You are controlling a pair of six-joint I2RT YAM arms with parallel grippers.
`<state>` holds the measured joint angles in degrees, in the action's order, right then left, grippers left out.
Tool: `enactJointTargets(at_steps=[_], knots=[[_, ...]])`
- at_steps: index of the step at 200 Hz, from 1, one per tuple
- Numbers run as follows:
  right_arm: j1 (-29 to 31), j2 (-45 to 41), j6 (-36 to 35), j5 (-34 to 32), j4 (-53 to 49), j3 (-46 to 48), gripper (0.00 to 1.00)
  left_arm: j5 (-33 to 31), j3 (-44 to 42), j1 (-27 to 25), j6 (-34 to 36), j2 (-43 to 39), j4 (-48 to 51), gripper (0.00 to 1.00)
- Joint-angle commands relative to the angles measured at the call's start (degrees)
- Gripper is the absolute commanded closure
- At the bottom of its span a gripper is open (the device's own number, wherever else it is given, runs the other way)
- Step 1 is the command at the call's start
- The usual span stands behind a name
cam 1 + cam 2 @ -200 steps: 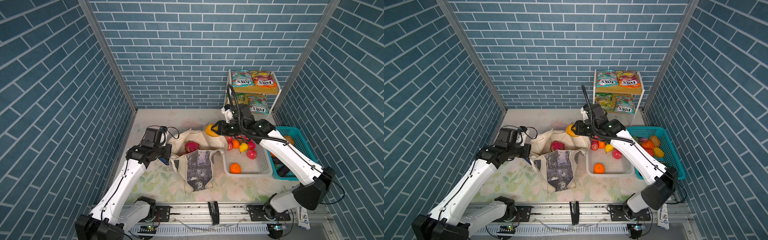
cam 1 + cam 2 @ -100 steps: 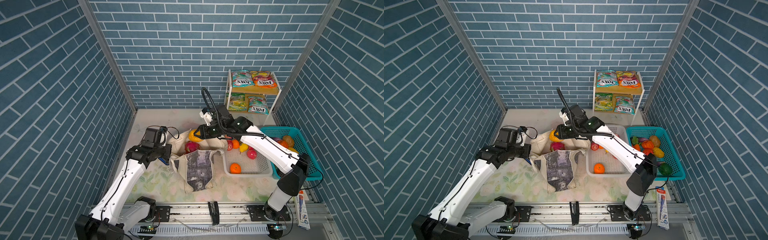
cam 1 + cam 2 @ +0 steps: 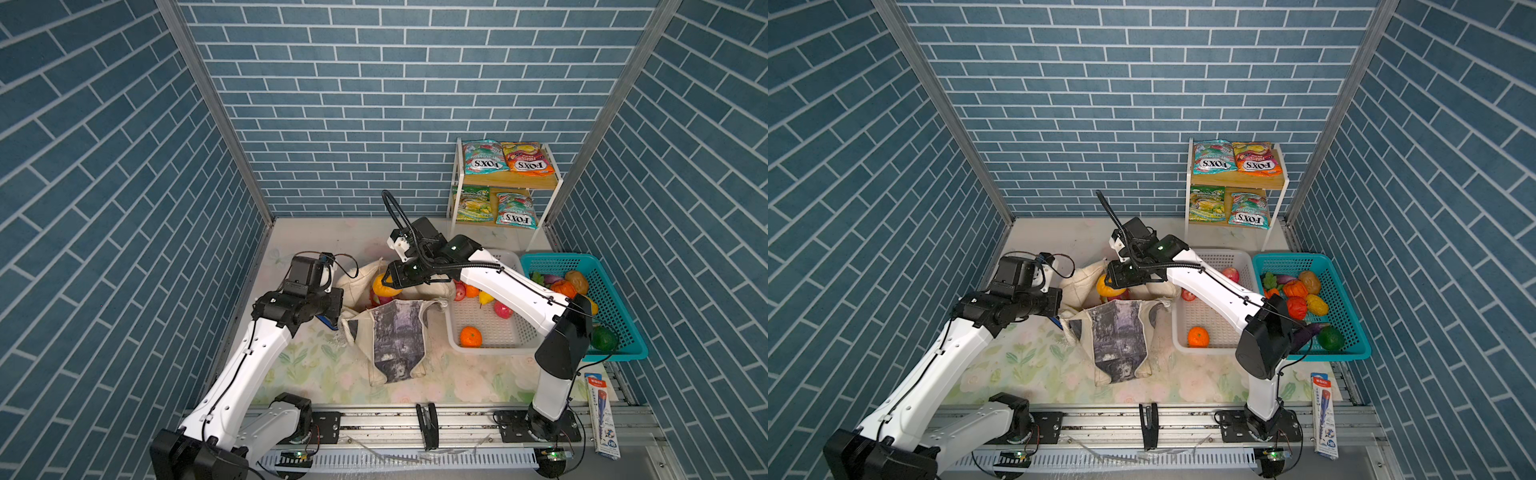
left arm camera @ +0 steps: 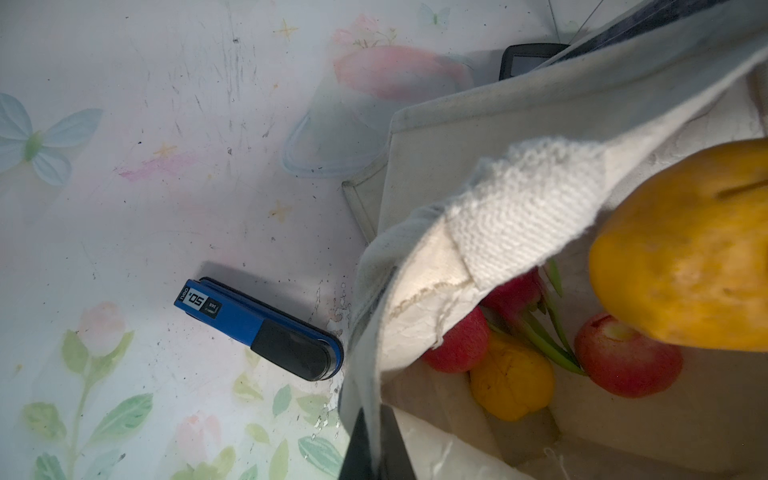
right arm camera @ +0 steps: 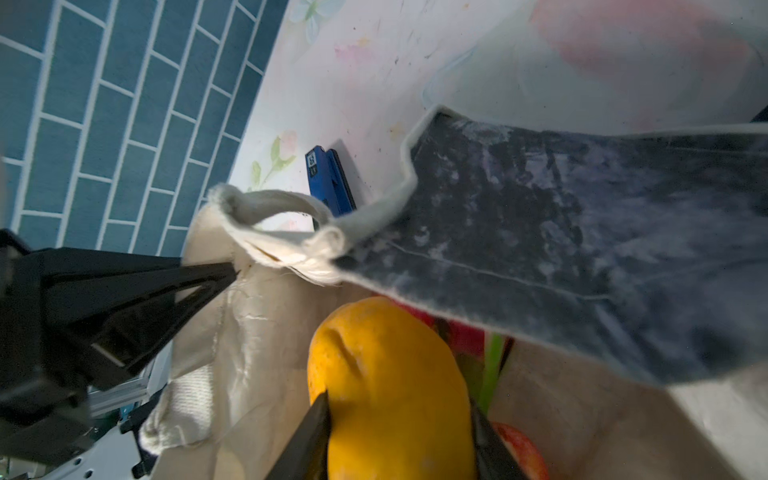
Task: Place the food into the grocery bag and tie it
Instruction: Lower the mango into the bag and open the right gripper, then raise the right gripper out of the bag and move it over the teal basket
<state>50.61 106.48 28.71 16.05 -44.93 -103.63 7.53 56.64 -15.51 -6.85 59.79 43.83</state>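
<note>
My right gripper (image 5: 399, 419) pinches a yellow-orange mango (image 5: 374, 353) at a middling spread, just above the mouth of the grocery bag (image 3: 395, 332). The bag is cream canvas with a grey-purple print panel facing up, and its mouth gapes. My left gripper (image 4: 376, 446) is clamped tight on the bag's rim cloth. Inside the bag I see 2 red apples (image 4: 623, 357), 1 yellow piece (image 4: 511, 382) and 1 pink-red fruit (image 4: 515, 291) with green leaves. A blue stapler (image 4: 257, 324) lies just beside the bag.
</note>
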Motion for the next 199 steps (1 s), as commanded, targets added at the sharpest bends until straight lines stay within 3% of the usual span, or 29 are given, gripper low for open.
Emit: enactJointTargets(at_steps=[1,51,129,133,155,160,168,199], knots=[[-0.15,1.85,-2.1,-0.67,-2.15,-2.61,0.74,0.19,-0.39,0.3,0.0,0.15,0.27,0.95],[-0.08,3.19,-2.03,-0.93,-2.57,-2.71,0.68,0.21,-0.3,0.3,0.0,0.38,0.29,0.95],[-0.06,2.79,-2.52,-2.97,-3.41,-3.24,0.48,0.2,-0.3,0.3,0.08,0.24,0.29,0.95],[-0.07,2.65,-2.52,-3.12,-3.5,-3.24,0.41,0.2,-0.3,0.3,0.08,0.29,0.29,0.95],[-0.1,1.75,-2.68,-4.49,-3.29,-3.15,0.27,0.11,-0.3,0.3,0.08,0.23,0.33,0.95],[-0.07,1.49,-2.76,-4.81,-3.15,-3.07,0.21,0.12,-0.35,0.3,0.08,0.22,0.32,0.95],[0.02,1.0,-2.78,-5.5,-2.99,-2.98,0.03,0.11,-0.39,0.3,0.04,0.21,0.32,0.95],[-0.1,-1.28,-2.96,-7.41,-1.59,-2.2,0.02,0.03,-0.39,0.3,0.08,0.18,0.37,0.95]])
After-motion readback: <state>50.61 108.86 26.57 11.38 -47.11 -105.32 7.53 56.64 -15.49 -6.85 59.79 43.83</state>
